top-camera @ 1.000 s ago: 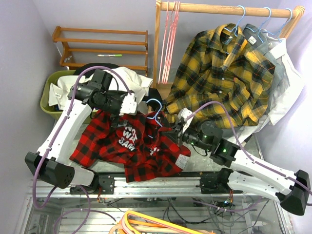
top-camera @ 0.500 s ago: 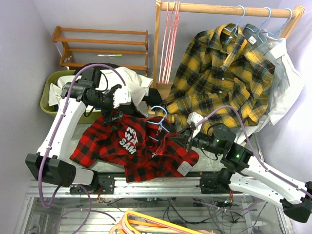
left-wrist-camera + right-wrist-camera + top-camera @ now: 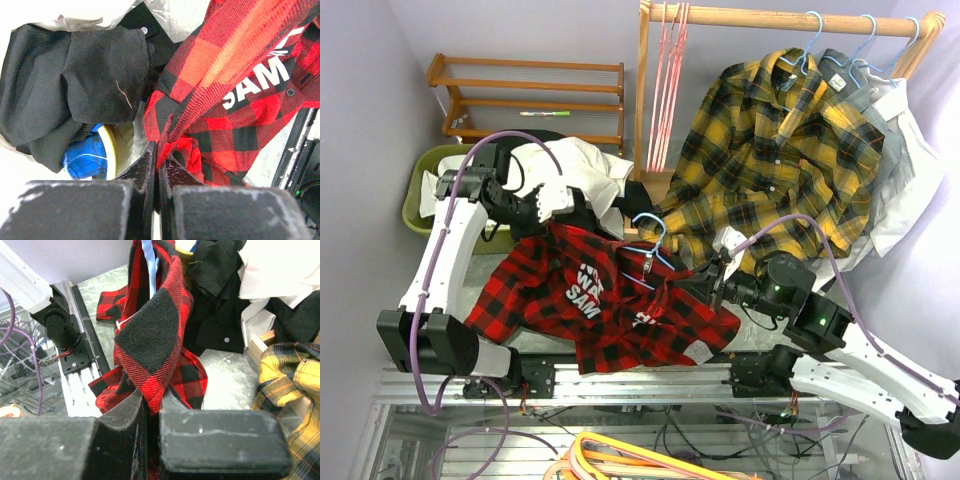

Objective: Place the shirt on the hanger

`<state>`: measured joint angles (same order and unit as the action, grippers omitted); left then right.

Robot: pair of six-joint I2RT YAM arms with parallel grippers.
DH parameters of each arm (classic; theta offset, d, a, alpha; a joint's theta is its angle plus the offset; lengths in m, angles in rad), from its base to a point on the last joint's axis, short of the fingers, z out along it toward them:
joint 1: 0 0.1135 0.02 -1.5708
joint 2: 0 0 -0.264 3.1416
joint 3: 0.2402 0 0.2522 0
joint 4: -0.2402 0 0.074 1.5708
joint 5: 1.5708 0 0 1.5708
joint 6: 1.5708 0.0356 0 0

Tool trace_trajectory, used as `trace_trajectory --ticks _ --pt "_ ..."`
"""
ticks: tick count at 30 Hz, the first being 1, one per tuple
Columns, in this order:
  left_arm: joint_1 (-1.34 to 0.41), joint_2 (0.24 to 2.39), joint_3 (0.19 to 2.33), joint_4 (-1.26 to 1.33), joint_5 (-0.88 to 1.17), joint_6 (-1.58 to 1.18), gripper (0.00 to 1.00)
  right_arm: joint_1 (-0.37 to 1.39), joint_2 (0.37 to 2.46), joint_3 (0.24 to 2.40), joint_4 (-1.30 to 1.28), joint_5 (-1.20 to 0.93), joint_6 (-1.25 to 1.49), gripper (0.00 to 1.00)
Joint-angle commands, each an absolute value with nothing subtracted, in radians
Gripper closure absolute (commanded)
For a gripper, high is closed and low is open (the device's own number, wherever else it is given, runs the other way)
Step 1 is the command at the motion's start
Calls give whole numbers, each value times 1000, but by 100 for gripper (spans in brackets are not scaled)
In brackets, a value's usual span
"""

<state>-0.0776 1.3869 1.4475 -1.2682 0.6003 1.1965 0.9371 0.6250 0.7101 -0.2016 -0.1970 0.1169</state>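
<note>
Lavender-walled corner with a grey metal table (image 3: 225, 372), listed from left to right as we see it.

1. Green bin (image 3: 420, 195), far left, heaped with pale laundry. Behind it stands a wooden shelf rack (image 3: 525, 95).
2. Black garment (image 3: 75, 85), crumpled beside the bin, close under the left wrist.
3. Left gripper (image 3: 158, 165): fingers pressed together on a folded edge of the shirt, at its upper left.
4. Shirt (image 3: 590, 300): red-and-black plaid with white lettering, stretched across the table between the two arms, its hem trailing toward the near edge.
5. Hanger (image 3: 149, 265): light-blue wire. Its hook rises from the shirt's upper middle, and much of the rest shows below it against the cloth.
6. Right gripper (image 3: 150, 402): clamped on a thick fold of the same plaid, just below the blue wire. We cannot tell whether the wire is caught in the pinch too.
7. Pink hangers (image 3: 665, 80), a yellow plaid shirt (image 3: 770, 150) and a white shirt (image 3: 910, 170), all hanging from the wooden rail (image 3: 770, 18) at the rear right. None of these belongs to the task.

Handling note: we judge the step to be seating the shoulders over the wire. We would keep both pinches firm and draw the left shoulder outward and down over the hanger's arm. The pull should be slow and even, so that the hook stays through the neck and the cloth does not bunch or drag against the neighbouring laundry.
</note>
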Motion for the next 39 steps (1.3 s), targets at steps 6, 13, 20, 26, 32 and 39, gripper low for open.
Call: trace_trajectory --ticks 6,13,20,26,32,39 --pt "-54 1387 1577 -1242 641 799 2 937 685 813 -381 -78 294 100" --pt "-54 1385 1963 -1338 519 507 2 931 757 856 -627 244 481 100" --pt "-50 1368 2132 -1302 509 277 3 794 823 972 -738 436 477 100" --pt "-46 1307 2048 -1246 500 250 3 418 952 1078 -585 238 284 100" --pt "-45 1220 1926 -1252 595 290 2 355 1046 1355 -540 290 101 100" --pt "-45 1161 1769 -1232 533 293 2 355 1141 1581 -506 219 14 100"
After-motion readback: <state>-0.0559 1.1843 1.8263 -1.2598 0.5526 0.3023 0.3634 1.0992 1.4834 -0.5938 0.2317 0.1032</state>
